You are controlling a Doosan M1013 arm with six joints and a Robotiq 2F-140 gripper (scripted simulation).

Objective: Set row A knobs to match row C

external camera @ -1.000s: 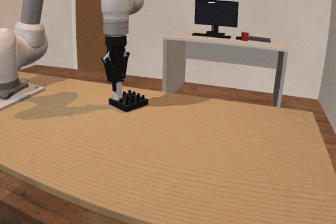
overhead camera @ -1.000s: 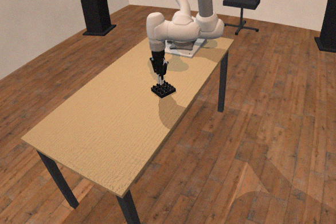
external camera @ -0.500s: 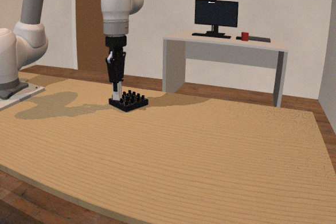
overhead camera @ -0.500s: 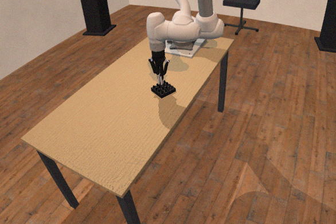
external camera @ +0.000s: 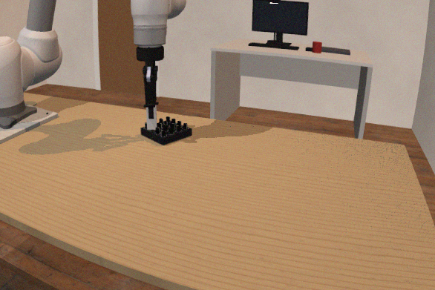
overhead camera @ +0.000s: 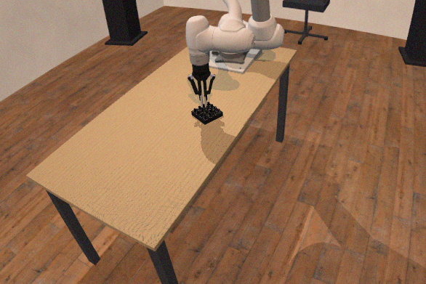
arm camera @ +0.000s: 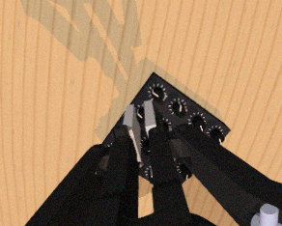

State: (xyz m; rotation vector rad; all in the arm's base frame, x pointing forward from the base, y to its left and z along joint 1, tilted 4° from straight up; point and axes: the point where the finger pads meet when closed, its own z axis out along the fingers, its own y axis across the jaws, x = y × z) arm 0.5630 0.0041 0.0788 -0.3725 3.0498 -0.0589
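The gripper is seen with its pale pads closed around a knob at the left corner of the black knob box, set on the table.

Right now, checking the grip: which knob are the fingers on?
The knob pinched by the gripper: in wrist view, knob box left edge, second from the far corner. Its label is hidden.

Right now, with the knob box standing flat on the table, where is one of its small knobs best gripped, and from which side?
Pinch the round side wall of a knob on two opposite sides, coming straight down from above. The knobs stand upright in tight rows on the knob box, so neighbours block any sideways approach. The gripper stands this way.
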